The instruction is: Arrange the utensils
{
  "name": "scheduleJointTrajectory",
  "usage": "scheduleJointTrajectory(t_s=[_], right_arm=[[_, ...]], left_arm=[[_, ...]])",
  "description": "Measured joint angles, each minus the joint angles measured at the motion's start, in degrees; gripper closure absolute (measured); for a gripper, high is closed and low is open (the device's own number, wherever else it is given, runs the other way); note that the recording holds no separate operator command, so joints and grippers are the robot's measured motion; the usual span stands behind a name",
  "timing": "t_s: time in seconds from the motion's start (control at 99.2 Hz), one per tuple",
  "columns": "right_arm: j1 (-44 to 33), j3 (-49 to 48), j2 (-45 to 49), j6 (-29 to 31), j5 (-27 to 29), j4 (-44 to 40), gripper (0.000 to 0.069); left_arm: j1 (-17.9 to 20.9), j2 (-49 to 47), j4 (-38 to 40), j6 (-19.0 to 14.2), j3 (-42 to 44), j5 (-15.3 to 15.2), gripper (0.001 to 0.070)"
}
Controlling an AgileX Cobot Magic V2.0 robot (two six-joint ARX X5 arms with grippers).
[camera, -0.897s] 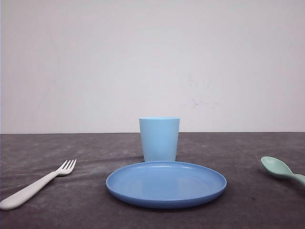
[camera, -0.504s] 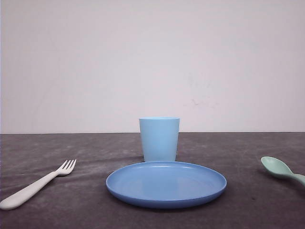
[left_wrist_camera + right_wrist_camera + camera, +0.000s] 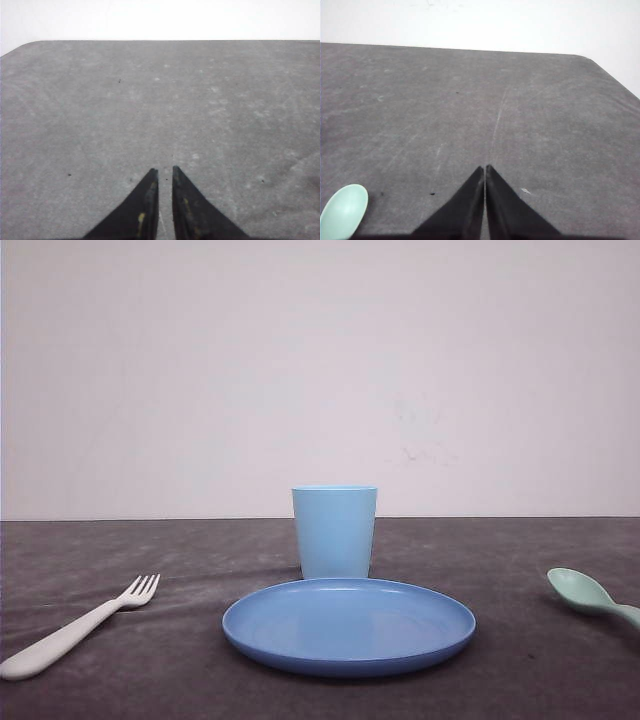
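A white fork lies on the dark grey table at the front left, tines pointing toward the back. At the right edge of the front view lies a mint-green spoon, its handle cut off by the frame. The spoon's bowl also shows in the right wrist view, off to one side of my right gripper, which is shut and empty over bare table. My left gripper hangs over bare table, its fingers nearly together with only a thin slit and nothing between them.
A round blue plate sits in the middle of the table, with a light blue cup upright just behind it. A white wall runs behind the table. The table's rounded far corners show in the wrist views.
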Motion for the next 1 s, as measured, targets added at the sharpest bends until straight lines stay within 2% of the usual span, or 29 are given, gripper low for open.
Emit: scheduleJointTrajectory(t_s=[0.494, 0.676, 0.756, 0.867, 0.998], right_arm=[[0.0, 0.0, 0.0, 1.07, -1.09, 0.83, 0.0687], [0.0, 0.0, -0.02, 8.79, -4.13, 1.22, 0.0687], [0.0, 0.0, 0.0, 12.35, -4.61, 1.2, 0.0687], [0.0, 0.0, 0.0, 14.34, -4.76, 1.27, 0.0687], [0.0, 0.0, -0.02, 17.62, -6.19, 2.67, 0.0687]], left_arm=[[0.0, 0.0, 0.0, -0.31, 0.0, 0.59, 0.0685], [0.0, 0.0, 0.44, -5.66, -0.13, 1.25, 0.0685], [0.0, 0.0, 1.42, -7.19, -0.46, 1.27, 0.0685], [0.0, 0.0, 1.79, -8.74, -0.57, 1.36, 0.0685], [0.0, 0.0, 1.77, -14.53, -0.59, 2.89, 0.0685]])
